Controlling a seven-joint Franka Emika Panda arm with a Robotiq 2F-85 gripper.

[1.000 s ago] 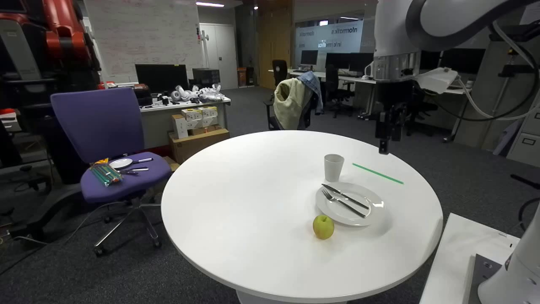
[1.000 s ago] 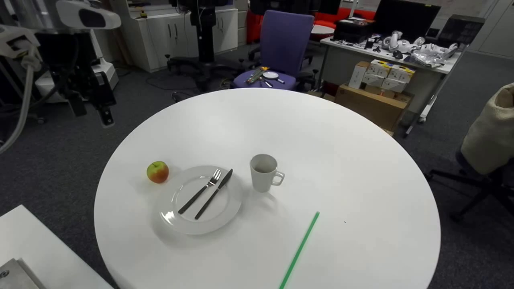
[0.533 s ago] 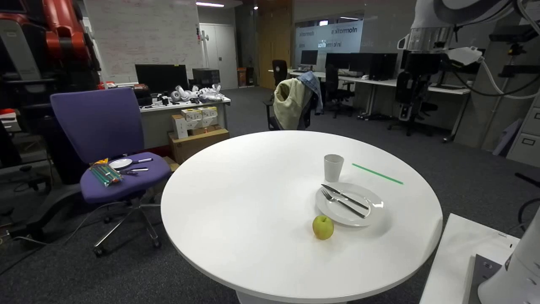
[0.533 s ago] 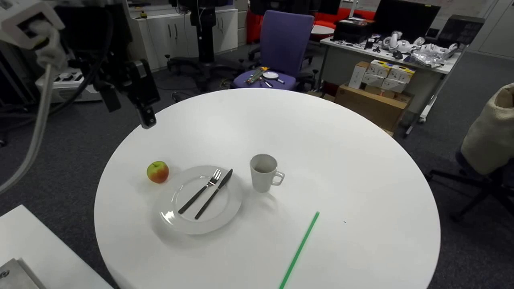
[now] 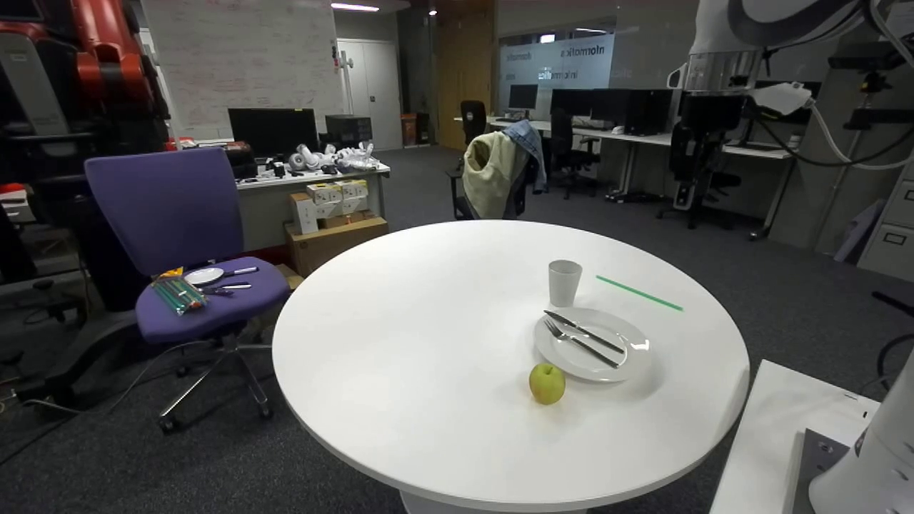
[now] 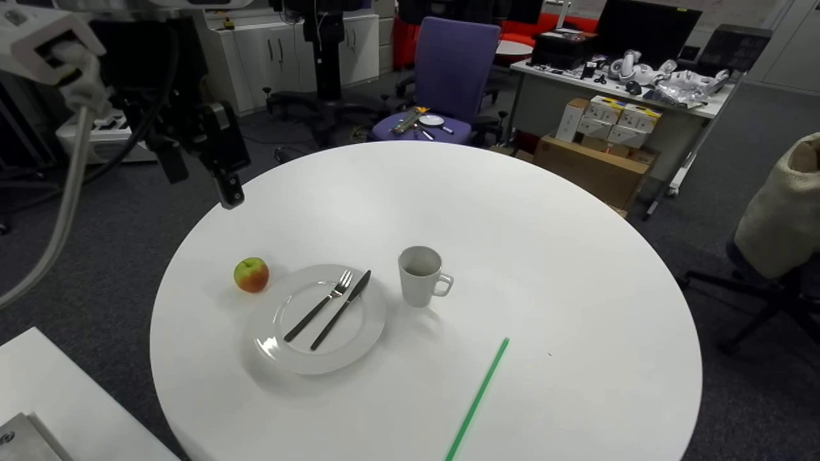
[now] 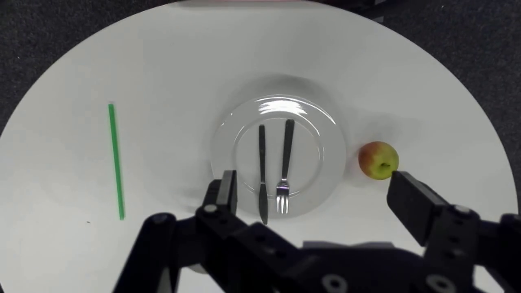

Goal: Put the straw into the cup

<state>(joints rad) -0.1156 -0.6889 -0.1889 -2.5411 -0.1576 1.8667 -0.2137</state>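
One thin, straight green straw point(image 7: 116, 162) is lying on a round white bench point(image 5: 400, 343), near but apart from an upright white handled cup point(image 6: 416, 282), while a black two-fingered pincer point(image 7: 314, 191) is hanging higher up, its tips standing wide apart.

The arm point(image 5: 714, 28) is showing smooth and white, a dark grey band point(image 5: 764, 34) is curving across it, and a silvery ring point(image 5: 725, 71) is gleaming above the black gripper point(image 7: 315, 189). At left in an exterior view, a pale cable point(image 6: 74, 166) is leaving a white connector block point(image 6: 38, 33), and a black cable point(image 6: 146, 126) is looping near it. In the wrist view, round silvery screws point(image 7: 210, 208) are studding dark links point(image 7: 445, 240).
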